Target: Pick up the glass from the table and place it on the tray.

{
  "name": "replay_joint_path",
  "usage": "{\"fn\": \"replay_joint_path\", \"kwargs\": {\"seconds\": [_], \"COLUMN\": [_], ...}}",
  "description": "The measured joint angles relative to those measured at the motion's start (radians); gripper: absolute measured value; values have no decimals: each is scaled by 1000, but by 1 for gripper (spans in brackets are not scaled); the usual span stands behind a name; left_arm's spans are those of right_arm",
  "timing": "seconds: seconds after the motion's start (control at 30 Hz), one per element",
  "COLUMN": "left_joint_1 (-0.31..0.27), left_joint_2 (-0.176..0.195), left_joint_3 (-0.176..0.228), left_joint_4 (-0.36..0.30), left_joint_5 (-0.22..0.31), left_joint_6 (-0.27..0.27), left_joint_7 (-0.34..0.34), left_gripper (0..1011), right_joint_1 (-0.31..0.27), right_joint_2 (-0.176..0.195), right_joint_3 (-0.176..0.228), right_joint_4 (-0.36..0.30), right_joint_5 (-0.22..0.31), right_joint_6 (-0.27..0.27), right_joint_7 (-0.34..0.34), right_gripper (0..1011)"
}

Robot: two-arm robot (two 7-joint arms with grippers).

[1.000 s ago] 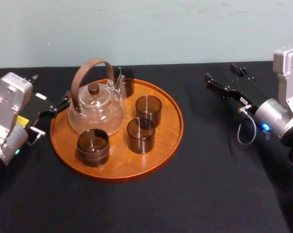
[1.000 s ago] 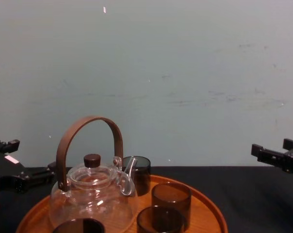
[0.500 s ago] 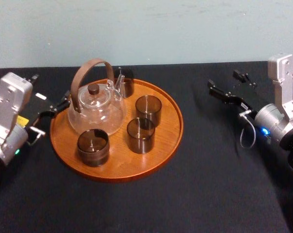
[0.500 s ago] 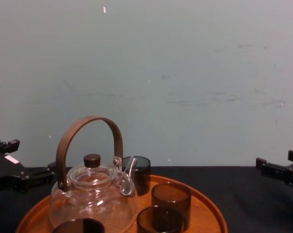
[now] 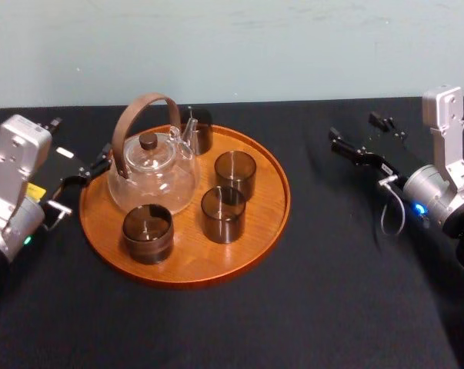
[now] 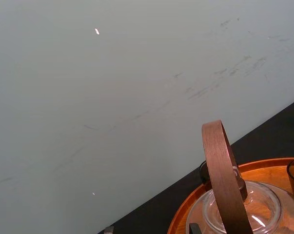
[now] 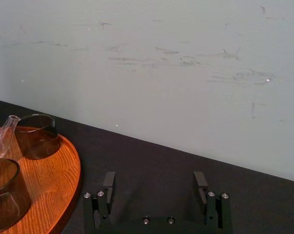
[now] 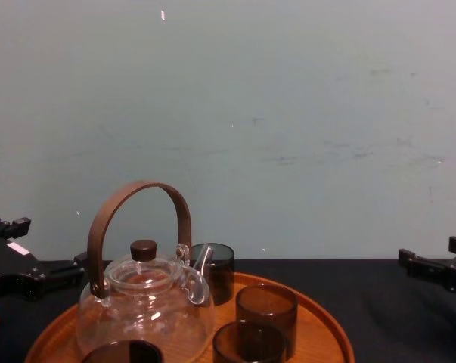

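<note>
Now, right gripper [image 5: 353, 127]: jaws wide apart, empty, 3 o'clock of tray [image 5: 266, 192]
left gripper [image 5: 78, 138]: jaws apart, empty, tray's 9 o'clock
tray load: teapot [image 5: 151, 173], four glasses [image 5: 223, 214]

I can read nothing here: the yellow label [image 5: 34, 190] on the left arm [image 5: 10, 201] and the white sticker [image 5: 65, 153] nearby are illegible.

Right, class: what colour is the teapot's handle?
The handle is plain brown; the chest view shows it best.
</note>
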Motion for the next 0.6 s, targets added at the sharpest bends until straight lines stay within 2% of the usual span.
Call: {"fn": "replay_joint_path", "kwargs": {"seconds": [0.6], "left_joint_1": [0], "left_joint_2": [0], "left_joint_3": [0], "left_joint_4": [0], "left_joint_5": [0], "left_joint_6": [0], "left_joint_7": [0], "left_gripper": [1001], "right_joint_1": [0], "right_joint_2": [1], "right_joint_3": [-1], "right_joint_4": [-1], "right_joint_5": [4], "right_joint_6": [0], "right_joint_7": [1], "right_gripper": [1002]}}
